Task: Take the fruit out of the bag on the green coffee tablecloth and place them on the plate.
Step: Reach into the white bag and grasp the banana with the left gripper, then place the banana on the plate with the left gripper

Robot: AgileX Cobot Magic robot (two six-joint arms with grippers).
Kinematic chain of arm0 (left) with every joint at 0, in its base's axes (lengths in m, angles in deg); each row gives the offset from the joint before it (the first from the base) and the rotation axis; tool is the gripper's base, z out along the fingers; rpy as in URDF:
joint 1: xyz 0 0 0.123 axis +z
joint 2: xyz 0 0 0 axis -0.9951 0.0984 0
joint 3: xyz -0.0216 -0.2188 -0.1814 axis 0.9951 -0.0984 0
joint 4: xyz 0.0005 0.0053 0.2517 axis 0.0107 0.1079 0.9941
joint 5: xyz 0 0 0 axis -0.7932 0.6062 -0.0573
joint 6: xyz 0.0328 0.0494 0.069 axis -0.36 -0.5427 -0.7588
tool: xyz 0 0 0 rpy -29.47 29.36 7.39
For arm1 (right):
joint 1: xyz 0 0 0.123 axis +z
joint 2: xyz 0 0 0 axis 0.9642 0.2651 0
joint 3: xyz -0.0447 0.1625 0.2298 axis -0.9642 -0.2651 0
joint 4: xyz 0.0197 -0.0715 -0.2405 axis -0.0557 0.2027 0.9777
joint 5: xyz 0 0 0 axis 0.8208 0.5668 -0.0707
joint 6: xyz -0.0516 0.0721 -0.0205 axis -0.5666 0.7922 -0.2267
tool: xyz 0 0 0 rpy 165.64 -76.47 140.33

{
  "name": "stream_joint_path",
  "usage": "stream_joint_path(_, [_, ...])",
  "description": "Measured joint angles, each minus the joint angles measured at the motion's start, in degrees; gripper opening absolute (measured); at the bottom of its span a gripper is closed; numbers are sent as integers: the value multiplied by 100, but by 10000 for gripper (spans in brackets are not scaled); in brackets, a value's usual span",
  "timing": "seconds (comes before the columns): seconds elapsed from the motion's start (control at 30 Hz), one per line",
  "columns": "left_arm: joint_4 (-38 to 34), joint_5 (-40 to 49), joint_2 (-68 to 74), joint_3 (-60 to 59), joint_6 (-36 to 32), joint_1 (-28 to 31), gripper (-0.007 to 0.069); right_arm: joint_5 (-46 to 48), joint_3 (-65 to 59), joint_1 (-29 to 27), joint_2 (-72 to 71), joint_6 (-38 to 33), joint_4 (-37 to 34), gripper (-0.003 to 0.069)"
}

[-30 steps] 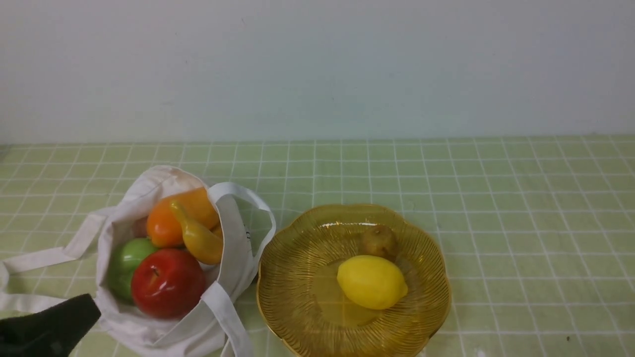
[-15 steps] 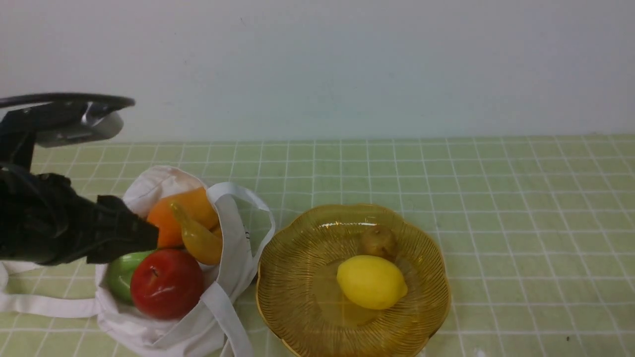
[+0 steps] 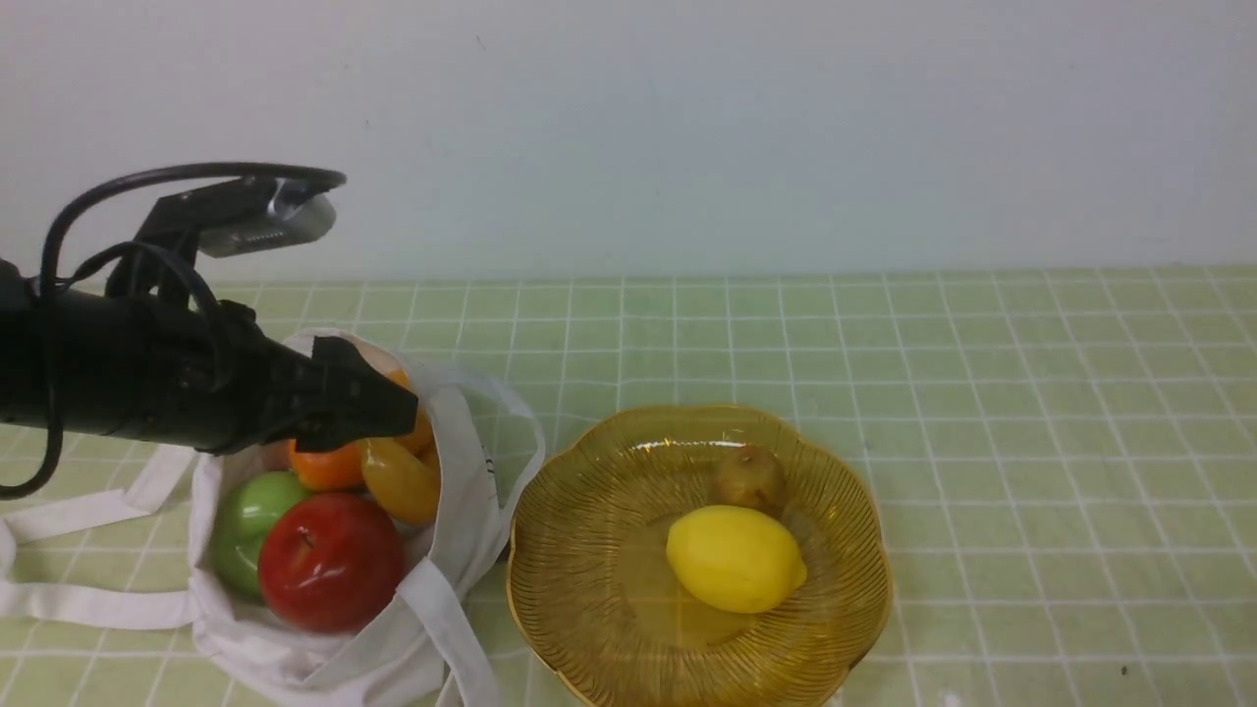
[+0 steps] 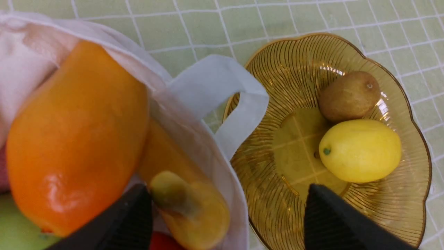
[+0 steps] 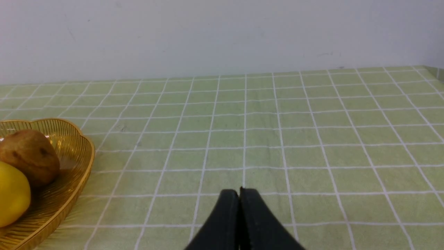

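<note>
- Above the bag (image 3: pixel 462 511), the left gripper (image 4: pixel 227 189) gapes wide and empty, seemingly straddling the banana (image 4: pixel 187 208) (mango (image 4: pixel 79 132) alongside).
- Right gripper (image 5: pixel 239 194): fingers pressed together, holding nothing.

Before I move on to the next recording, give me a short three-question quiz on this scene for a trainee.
1. True or false: the left gripper is open at the bag.
2. What lies on the plate? A) a lemon and a brown fruit B) one lemon only C) nothing.
3. Fill in: the red apple lies in the ____.
Key: 1 true; 2 A; 3 bag.
</note>
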Motion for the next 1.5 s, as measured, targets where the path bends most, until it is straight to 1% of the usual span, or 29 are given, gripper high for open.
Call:
stream_joint_path(0.1, [-31,-117,137,2,-56,0,500,0,0,0,0,0,0,-15])
stream_joint_path(0.17, [-36,-164,189,2,-61,0,451,0,0,0,0,0,0,-15])
stream_joint_path(0.2, [-19,-181,209,2,-61,0,409,0,0,0,0,0,0,-15])
stream_joint_path(0.23, [-14,-193,209,2,-61,0,409,0,0,0,0,0,0,-15])
stream_joint_path(0.3, [60,-285,221,2,-61,0,295,0,0,0,0,0,0,-15])
stream_joint_path(0.33, [71,-285,221,2,-61,0,273,0,0,0,0,0,0,-15])
stream_joint_path(0.37, [157,-297,222,2,-61,0,186,0,0,0,0,0,0,-15])
stream_joint_path(0.4, [218,-297,222,2,-61,0,126,0,0,0,0,0,0,-15])
stream_joint_path(0.43, [298,-297,222,7,-61,-7,84,0,0,0,0,0,0,-15])
stream_joint_path(0.53, [480,-263,208,79,-53,-7,81,0,0,0,0,0,0,-15])
stream_joint_path(0.6, [876,-139,39,286,116,-7,81,0,0,0,0,0,0,-15])
stream_joint_path(0.63, [951,-110,-6,359,194,-7,81,0,0,0,0,0,0,-15])
stream_joint_path(0.7, [1472,90,-345,743,570,-7,81,0,0,0,0,0,0,-15])
stream_joint_path(0.73, [1517,103,-373,816,642,-7,81,0,0,0,0,0,0,-15])
stream_joint_path(0.77, [1907,271,-607,1131,951,-7,82,0,0,0,0,0,0,-15])
stream_joint_path(0.8, [1950,297,-630,1210,991,-7,82,0,0,0,0,0,0,-15])
stream_joint_path(0.87, [2397,667,-851,1665,1427,-7,82,0,0,0,0,0,0,-15])
stream_joint_path(0.9, [2510,838,-901,1794,1577,-7,82,0,0,0,0,5,0,-15])
stream_joint_path(1.0, [2585,1285,-998,2082,1851,-7,82,0,0,0,0,5,0,-15])
stream_joint_path(1.17, [2460,1818,-991,2121,1911,-7,82,0,0,0,0,5,0,-15])
stream_joint_path(1.5, [2446,1954,-965,2121,1926,-7,82,0,0,0,0,5,0,-15])
